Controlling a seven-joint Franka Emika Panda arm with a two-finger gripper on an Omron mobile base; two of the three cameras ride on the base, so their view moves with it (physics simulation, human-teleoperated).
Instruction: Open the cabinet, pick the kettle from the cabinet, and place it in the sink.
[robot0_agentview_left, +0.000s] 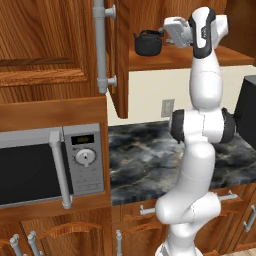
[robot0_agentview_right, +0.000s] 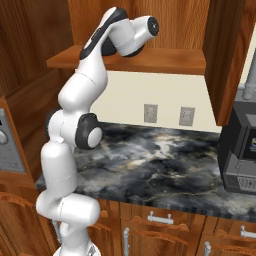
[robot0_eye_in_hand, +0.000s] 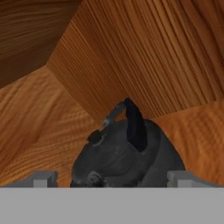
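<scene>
With the cabinet (robot0_agentview_left: 120, 55) door swung open, you're reaching for the kettle (robot0_agentview_left: 148, 43) on its shelf. Your gripper (robot0_eye_in_hand: 111, 178) straddles it, fingers spread; advance, then close on the handle

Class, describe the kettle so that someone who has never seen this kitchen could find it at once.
Find the open cabinet above the marble counter. On its shelf sits the kettle, just before the gripper. It is squat, round and black with an arched handle, unlike the boxy microwave below.
</scene>
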